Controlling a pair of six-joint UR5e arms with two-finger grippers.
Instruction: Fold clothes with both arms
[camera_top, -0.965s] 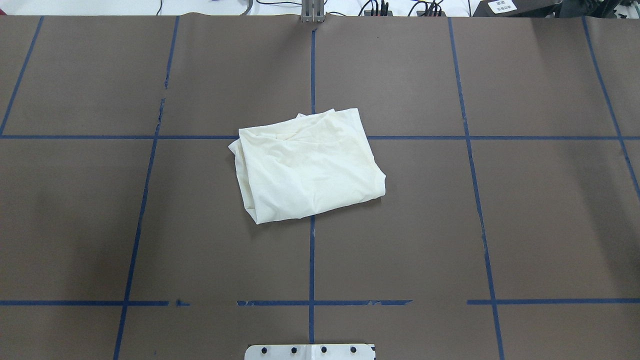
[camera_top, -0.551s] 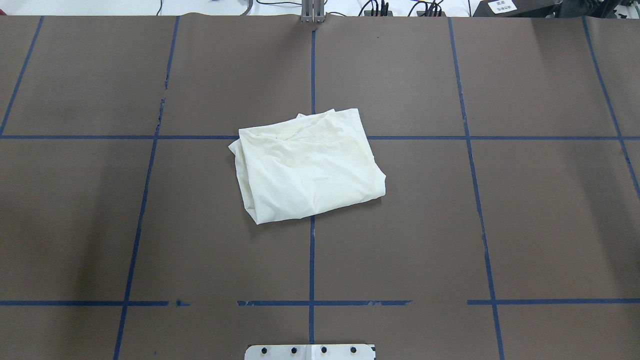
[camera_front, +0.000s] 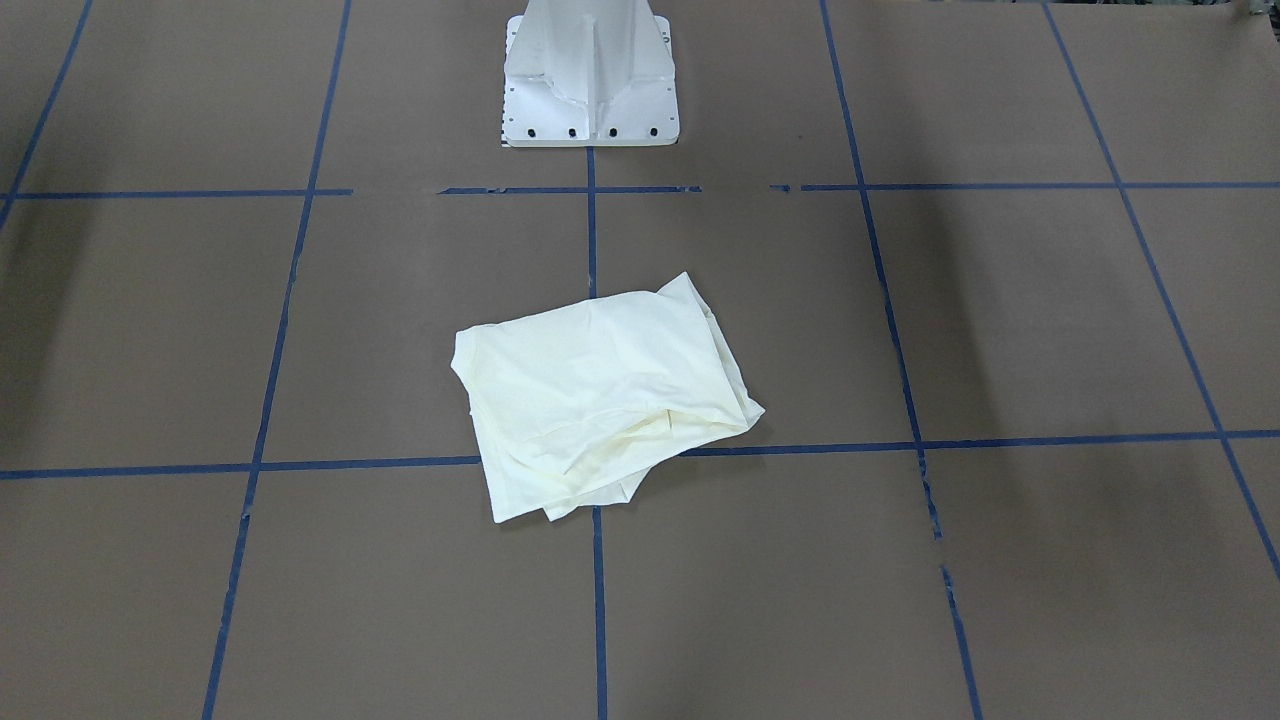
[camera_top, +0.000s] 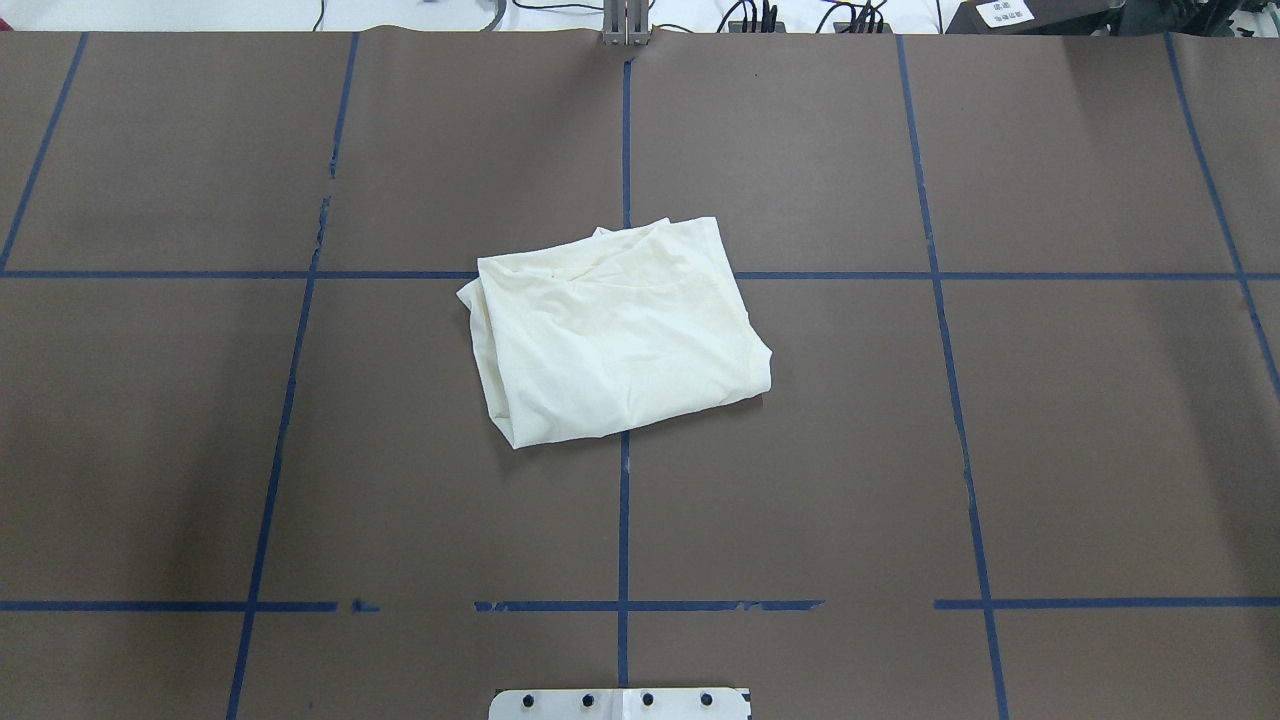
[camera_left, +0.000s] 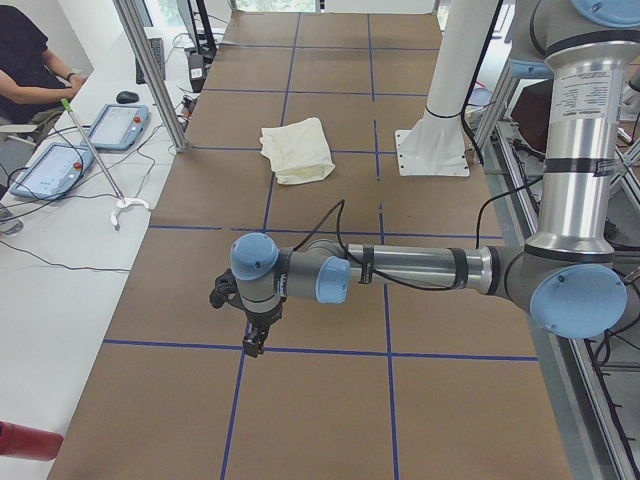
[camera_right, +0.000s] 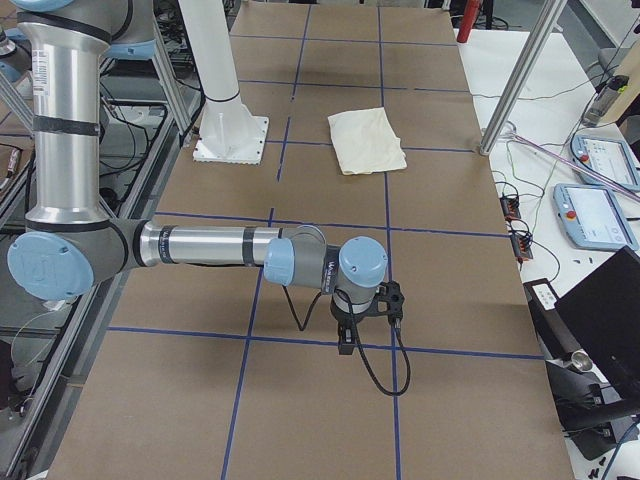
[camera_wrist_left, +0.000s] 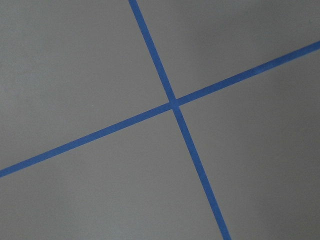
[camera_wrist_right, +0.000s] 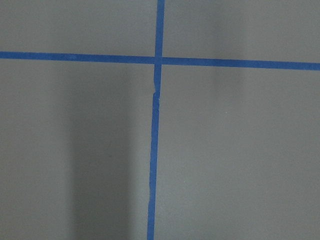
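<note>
The T-shirt (camera_top: 615, 335) lies folded into a compact, roughly rectangular bundle near the centre of the table (camera_top: 900, 450), with a plain cream surface facing up. The bundle covers a crossing of the blue tape lines (camera_top: 624, 520) and sits slightly rotated against the grid. Layered fabric edges show along its side away from the robot. The pedestal base (camera_front: 590, 80) stands on the robot's side of the bundle, apart from it.

The left arm (camera_left: 400, 268) extends horizontally, low over the table toward the robot's left end. The left gripper (camera_left: 253, 340) points downward above a tape line, well apart from the T-shirt. It appears only in a side view, so it cannot be determined whether its jaws are parted or closed.

The right arm (camera_right: 200, 245) extends in the same manner toward the robot's right end. The right gripper (camera_right: 346, 342) points downward near a tape line, well apart from the T-shirt. Its jaw state likewise cannot be determined.

Each wrist view shows only brown table cover and one tape crossing
</note>
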